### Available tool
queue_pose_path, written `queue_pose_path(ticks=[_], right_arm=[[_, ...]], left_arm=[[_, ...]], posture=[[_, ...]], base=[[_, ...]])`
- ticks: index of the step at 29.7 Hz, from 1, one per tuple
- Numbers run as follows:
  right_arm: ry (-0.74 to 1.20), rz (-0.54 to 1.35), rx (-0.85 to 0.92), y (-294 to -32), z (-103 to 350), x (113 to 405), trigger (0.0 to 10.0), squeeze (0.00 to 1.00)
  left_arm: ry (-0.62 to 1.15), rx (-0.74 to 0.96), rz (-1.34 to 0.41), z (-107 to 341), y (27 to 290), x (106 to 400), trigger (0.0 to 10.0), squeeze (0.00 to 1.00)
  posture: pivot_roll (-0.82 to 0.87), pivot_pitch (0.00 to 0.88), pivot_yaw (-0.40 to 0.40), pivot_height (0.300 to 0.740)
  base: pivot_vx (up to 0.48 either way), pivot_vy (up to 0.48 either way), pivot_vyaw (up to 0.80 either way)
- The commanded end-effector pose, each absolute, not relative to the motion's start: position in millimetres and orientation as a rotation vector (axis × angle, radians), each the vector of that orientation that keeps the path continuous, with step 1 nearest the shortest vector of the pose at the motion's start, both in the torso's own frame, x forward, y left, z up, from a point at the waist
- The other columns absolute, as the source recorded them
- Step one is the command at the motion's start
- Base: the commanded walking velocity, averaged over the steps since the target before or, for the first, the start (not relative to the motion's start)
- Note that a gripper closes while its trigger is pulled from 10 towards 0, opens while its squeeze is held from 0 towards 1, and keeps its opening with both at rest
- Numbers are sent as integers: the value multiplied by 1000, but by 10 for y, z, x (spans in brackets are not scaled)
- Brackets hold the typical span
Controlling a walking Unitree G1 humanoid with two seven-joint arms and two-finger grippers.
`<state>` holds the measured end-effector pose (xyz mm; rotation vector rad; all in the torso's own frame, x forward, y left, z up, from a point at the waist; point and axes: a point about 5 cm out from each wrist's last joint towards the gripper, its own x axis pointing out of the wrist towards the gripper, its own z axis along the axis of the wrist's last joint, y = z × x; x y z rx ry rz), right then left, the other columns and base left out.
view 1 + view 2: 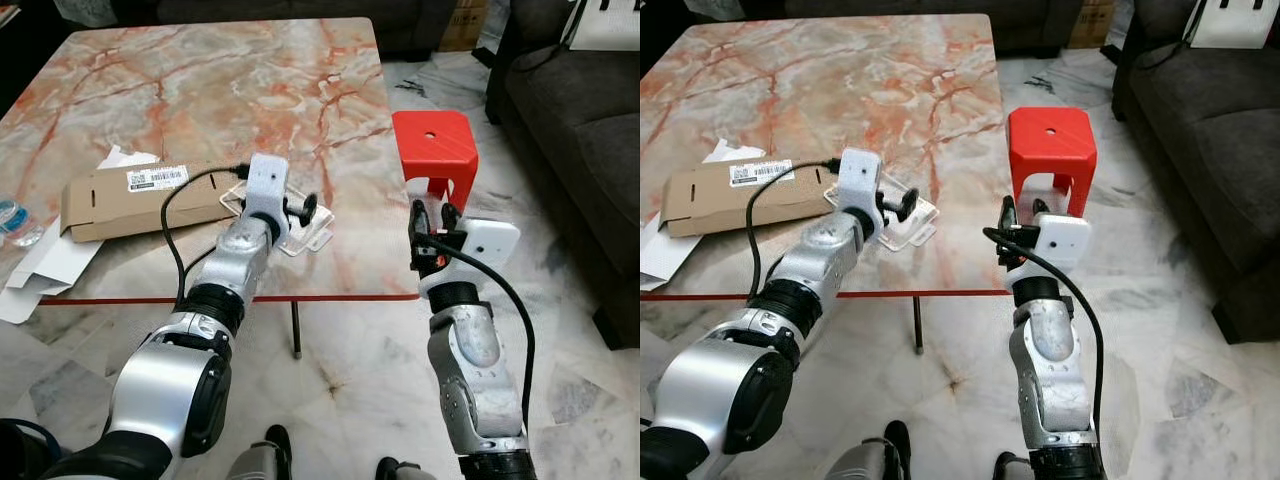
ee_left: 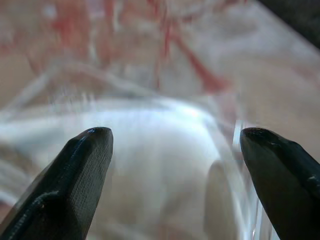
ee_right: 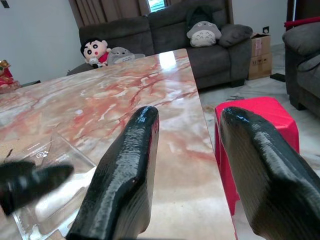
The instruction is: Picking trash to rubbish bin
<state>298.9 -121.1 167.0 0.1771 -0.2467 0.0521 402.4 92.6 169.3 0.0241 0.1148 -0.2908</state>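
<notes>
Left gripper [image 1: 305, 208] spread wide, fingers [image 2: 80, 180] straddling a clear plastic tray [image 1: 318, 236] flat on the marble table [image 1: 200, 90], right at the tips. Nothing held. Right gripper [image 1: 432, 222] parted and empty, raised off the table's near corner, just short of the red stool [image 1: 437, 150]. Cardboard box [image 1: 120, 198] and white paper [image 1: 40, 270] to the left of the left wrist. No bin seen. Likely trouble: thin, slick, shallow tray squirting out or crumpling under a closing pinch, or sliding toward the edge if nudged; tips scraping marble.
</notes>
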Motion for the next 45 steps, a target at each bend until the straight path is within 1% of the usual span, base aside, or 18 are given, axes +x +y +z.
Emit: queue_pose_path(ticks=[1,7,8,13,14,19,23,27,31,35,45], right_arm=[[-250,62,178,-1175,1688,2958,10000,0],[-247,60,178,-1179,1681,2936,10000,0],[-245,59,178,-1177,1677,2935,10000,0],[-245,57,178,-1185,1680,2942,10000,0],[-246,55,176,-1201,1683,2950,10000,0],[-250,46,168,-1251,1687,2973,10000,0],[-257,42,162,-1280,1710,3007,10000,0],[-268,41,157,-1299,1741,3067,10000,0],[-270,42,158,-1300,1744,3085,10000,0],[-276,46,157,-1295,1765,3118,10000,0],[-294,48,152,-1311,1798,3183,10000,0]], left_arm=[[139,26,-297,1603,929,3999,10000,0],[179,6,-331,1468,872,3950,10000,0],[209,-7,-378,1368,805,3895,10000,0],[220,-4,-427,1299,750,3843,10000,0],[226,-3,-464,1253,723,3799,10000,0],[219,-2,-519,1179,708,3662,10000,0],[195,14,-546,1208,710,3577,10000,0],[144,36,-565,1378,754,3455,10000,0],[135,37,-567,1424,761,3447,10000,0],[118,49,-583,1529,773,3373,10000,0],[125,64,-588,1655,809,3302,10000,0]], posture=[[-12,179,35,740],[-14,176,35,740],[-13,176,38,740],[-12,185,40,740],[-10,188,42,740],[0,181,43,740],[11,169,45,740],[30,156,47,740],[35,152,46,740],[43,140,46,740],[52,120,47,740]], base=[[0,0,0],[0,0,0],[0,0,0],[0,0,0],[0,0,0],[0,0,0],[0,0,0],[0,0,0],[0,0,0],[0,0,0],[0,0,0]])
